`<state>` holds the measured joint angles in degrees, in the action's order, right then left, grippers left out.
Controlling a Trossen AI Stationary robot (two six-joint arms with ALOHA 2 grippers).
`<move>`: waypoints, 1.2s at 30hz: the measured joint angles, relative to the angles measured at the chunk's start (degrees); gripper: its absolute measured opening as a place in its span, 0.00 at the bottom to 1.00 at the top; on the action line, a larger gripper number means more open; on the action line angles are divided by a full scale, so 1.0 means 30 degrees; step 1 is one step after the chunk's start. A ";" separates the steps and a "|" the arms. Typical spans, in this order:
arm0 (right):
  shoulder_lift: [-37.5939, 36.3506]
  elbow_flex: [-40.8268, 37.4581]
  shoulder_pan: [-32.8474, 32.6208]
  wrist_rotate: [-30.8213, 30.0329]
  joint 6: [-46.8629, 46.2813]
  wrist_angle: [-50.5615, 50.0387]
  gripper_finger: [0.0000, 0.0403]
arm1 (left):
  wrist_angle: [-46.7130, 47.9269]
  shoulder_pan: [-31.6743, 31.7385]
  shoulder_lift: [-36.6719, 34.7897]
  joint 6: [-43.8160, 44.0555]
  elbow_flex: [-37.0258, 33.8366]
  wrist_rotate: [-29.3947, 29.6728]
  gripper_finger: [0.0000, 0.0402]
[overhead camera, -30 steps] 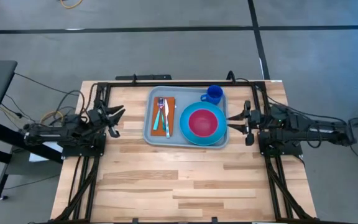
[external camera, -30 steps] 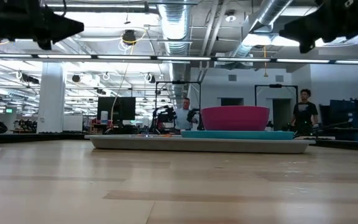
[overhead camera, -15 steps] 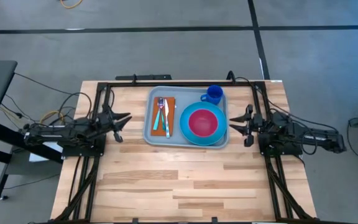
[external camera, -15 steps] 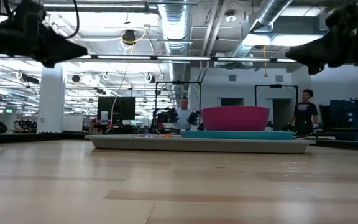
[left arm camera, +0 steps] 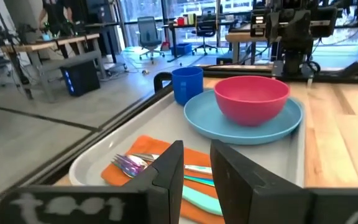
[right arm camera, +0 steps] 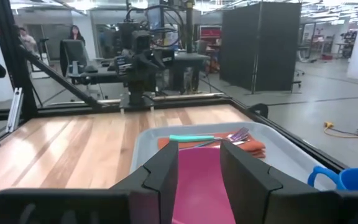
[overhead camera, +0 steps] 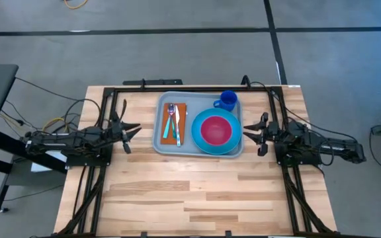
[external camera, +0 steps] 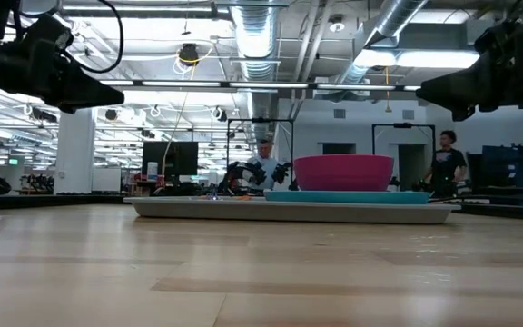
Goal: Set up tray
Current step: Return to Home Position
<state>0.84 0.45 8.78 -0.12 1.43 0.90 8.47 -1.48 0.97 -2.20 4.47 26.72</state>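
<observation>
Both jaws ajar, empty, beside tray (overhead camera: 200,102)

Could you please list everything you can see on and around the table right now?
table: one, light wood, under everything
tray: one, grey-blue, far middle of the table
napkin: one, brown-orange, left part of the tray
fork: one, blue handle, on the napkin
knife: one, pale, on the napkin beside the fork
plate: one, light blue, right part of the tray
bowl: one, pink, on the plate
mug: one, blue, far right corner of the tray
people: two, in the room behind
left gripper: open, empty, left of the tray
right gripper: open, empty, right of the tray
</observation>
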 joint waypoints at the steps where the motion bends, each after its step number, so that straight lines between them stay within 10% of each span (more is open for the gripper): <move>1: -0.0007 -0.0002 0.0000 0.0000 0.0000 0.0000 0.28 | 0.0015 0.0000 0.0000 0.0295 0.0000 -0.0039 0.18; 36: 0.0000 -0.0036 0.0000 0.0022 0.0000 -0.0041 0.28 | 0.0197 0.0000 0.0000 0.2200 -0.0022 -0.0285 0.18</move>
<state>0.84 0.34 8.78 -0.05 1.43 0.78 9.06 -1.48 0.97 4.40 4.40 25.87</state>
